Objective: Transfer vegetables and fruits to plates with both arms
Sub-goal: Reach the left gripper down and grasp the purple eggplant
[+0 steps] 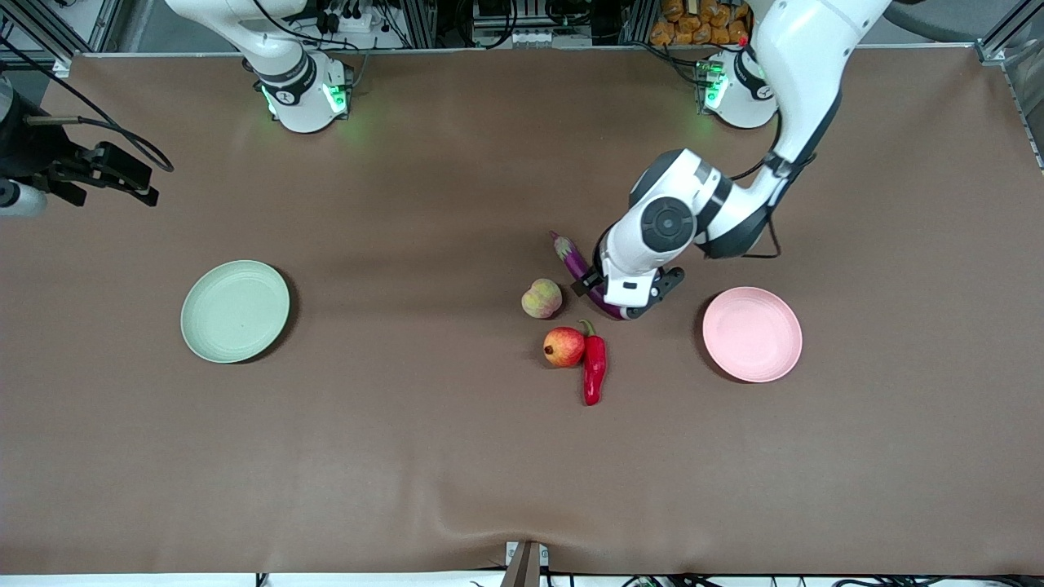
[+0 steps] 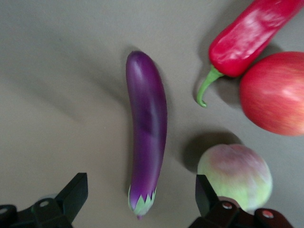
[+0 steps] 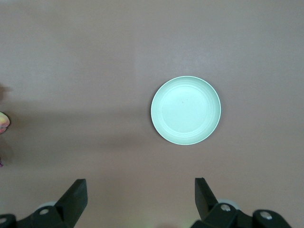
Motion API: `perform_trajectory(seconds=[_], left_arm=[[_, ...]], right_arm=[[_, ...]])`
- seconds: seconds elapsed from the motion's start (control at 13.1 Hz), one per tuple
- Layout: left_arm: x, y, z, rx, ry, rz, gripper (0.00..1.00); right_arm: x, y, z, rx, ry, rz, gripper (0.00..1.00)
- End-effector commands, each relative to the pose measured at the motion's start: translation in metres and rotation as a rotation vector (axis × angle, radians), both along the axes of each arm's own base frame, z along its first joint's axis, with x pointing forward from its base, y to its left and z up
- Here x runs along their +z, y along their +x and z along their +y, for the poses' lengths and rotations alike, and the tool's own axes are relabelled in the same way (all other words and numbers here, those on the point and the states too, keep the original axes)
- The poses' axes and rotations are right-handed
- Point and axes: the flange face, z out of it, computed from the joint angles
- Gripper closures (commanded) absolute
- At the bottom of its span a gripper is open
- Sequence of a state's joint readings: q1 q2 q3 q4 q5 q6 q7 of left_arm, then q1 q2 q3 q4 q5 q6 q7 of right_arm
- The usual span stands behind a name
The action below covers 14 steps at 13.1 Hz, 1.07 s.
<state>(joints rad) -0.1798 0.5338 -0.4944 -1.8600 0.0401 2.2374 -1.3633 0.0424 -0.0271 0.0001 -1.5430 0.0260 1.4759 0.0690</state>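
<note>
The purple eggplant (image 1: pixel 573 259) lies mid-table, partly under my left gripper (image 1: pixel 628 303), which hangs low over it, open and empty. In the left wrist view the eggplant (image 2: pixel 148 128) lies between the open fingers, its stem cap nearest them. The peach (image 1: pixel 541 297) (image 2: pixel 236 174) lies beside it. The red fruit (image 1: pixel 564 346) (image 2: pixel 274 92) and the red chili (image 1: pixel 594 366) (image 2: pixel 249 35) touch each other, nearer the front camera. The pink plate (image 1: pixel 752 333) is empty toward the left arm's end. The green plate (image 1: pixel 235 311) (image 3: pixel 186 110) is empty toward the right arm's end. My right gripper (image 3: pixel 140 199) is open, high above bare table.
The brown table (image 1: pixel 408 456) spreads wide around the objects. The right arm's hand (image 1: pixel 81 171) shows at the view's edge, past the green plate. The arm bases (image 1: pixel 306 94) stand along the table's back edge.
</note>
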Motion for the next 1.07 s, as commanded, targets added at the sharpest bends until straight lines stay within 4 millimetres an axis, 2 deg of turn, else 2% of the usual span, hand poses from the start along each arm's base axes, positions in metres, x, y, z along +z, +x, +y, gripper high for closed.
perform_trajectory(seconds=[0.0,0.31,0.53,0.61,0.69,0.84,0.99], left_arm=[[-0.028,-0.012,-0.005,0.023,0.046,-0.024,0.0],[-0.057,-0.032,-0.002,0.022,0.019,-0.04,0.01],[-0.073,-0.032,-0.003,0.047,-0.003,-0.041,0.17],[-0.074,-0.031,-0.003,0.049,-0.005,-0.043,0.54],[-0.074,-0.029,-0.004,0.052,-0.008,-0.044,1.0],[-0.07,-0.026,-0.001,0.02,0.002,-0.064,1.0],[-0.052,-0.018,0.01,-0.046,0.062,-0.11,1.0]], right_arm=[[-0.001,0.001,-0.002,0.002,0.017,0.005,0.0],[-0.001,0.001,-0.003,0.0,0.019,0.005,0.0],[-0.001,0.001,-0.002,0.0,0.026,0.005,0.0],[-0.001,0.001,-0.002,0.0,0.026,0.005,0.0],[-0.001,0.001,-0.002,0.0,0.026,0.005,0.0],[-0.002,0.001,-0.001,0.002,0.029,0.007,0.0],[-0.003,0.002,-0.002,0.001,0.029,0.008,0.0]])
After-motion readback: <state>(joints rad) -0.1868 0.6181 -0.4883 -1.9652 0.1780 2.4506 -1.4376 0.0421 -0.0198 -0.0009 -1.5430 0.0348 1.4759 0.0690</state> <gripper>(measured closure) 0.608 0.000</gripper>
